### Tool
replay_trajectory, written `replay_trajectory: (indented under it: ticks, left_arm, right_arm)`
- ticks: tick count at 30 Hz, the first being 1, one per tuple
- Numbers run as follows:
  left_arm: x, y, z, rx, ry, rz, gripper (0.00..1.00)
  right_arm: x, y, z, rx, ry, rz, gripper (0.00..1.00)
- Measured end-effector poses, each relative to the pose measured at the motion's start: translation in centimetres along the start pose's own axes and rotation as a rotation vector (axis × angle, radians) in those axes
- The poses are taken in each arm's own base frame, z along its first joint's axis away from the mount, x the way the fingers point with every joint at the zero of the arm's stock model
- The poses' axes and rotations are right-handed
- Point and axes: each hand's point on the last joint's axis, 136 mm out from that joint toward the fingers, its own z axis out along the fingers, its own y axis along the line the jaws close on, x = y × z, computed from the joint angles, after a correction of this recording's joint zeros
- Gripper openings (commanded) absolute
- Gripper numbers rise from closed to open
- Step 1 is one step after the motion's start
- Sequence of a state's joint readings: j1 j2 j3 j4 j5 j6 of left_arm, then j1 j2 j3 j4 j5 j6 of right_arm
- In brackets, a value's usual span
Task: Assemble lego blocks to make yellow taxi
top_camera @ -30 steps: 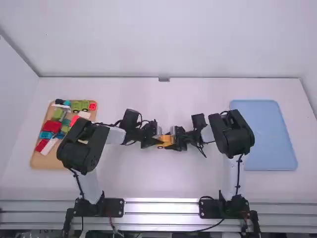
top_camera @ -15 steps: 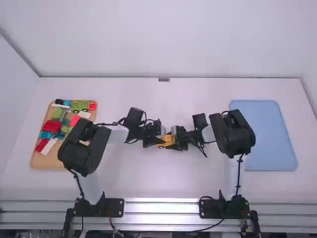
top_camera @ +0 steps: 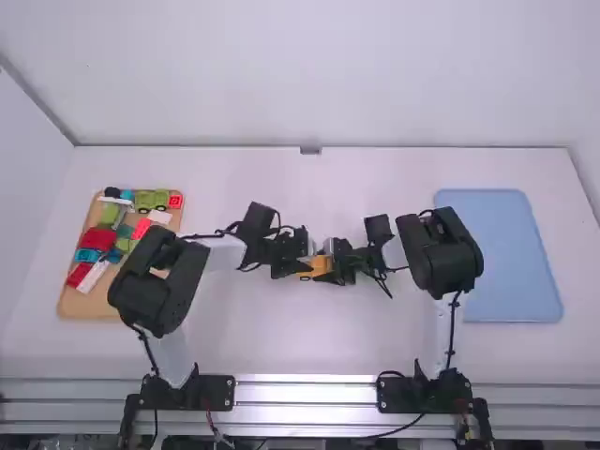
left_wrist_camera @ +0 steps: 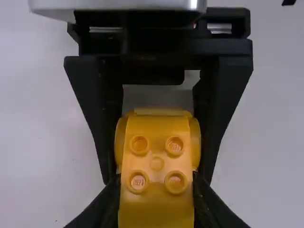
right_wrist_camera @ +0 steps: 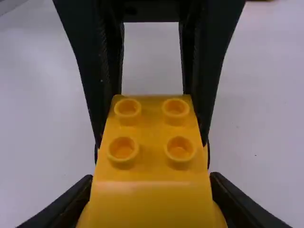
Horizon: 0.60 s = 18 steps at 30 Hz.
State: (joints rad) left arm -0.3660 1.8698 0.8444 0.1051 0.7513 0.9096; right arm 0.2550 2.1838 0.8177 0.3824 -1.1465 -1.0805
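Yellow car (left_wrist_camera: 156, 164): sits clamped between jaws of left gripper (top_camera: 303, 267) and right gripper (top_camera: 330, 268), both closed to its width; white table (top_camera: 309, 342); wall (top_camera: 309, 75)

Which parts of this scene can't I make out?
Yellow car, near end: cut off, left wrist view's bottom edge.
Its sides, right wrist view: partly behind the right gripper's fingers.
Wooden tray, high view: partly behind left arm.
Blue tray, high view: partly behind right arm.

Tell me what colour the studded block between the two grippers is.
Plain yellow, leaning to orange; the left wrist view shows the studded block best.
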Motion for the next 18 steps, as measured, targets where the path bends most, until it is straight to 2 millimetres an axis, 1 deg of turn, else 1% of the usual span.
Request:
replay_trajectory:
  ticks: [11,15,16,17,18]
  left_arm:
    - [0.07,0.09,0.05,-0.014,0.023,0.008,0.02]
    - [-0.06,0.22,0.08,-0.020,0.019,0.012,0.02]
    - [-0.10,0.23,0.09,-0.020,0.018,0.013,0.04]
    - [-0.11,0.26,0.10,-0.022,0.016,0.015,0.07]
    - [-0.15,0.28,0.12,-0.025,0.011,0.019,0.13]
  right_arm:
    - [0.01,0.01,0.00,0.000,0.000,0.000,0.45]
    - [0.02,-0.02,-0.01,0.001,0.001,0.001,0.48]
    - [0.02,-0.04,-0.03,0.002,0.001,0.000,0.49]
    - [0.03,-0.07,-0.08,0.003,0.000,0.001,0.49]
    - [0.05,-0.09,-0.10,0.004,0.001,0.001,0.49]
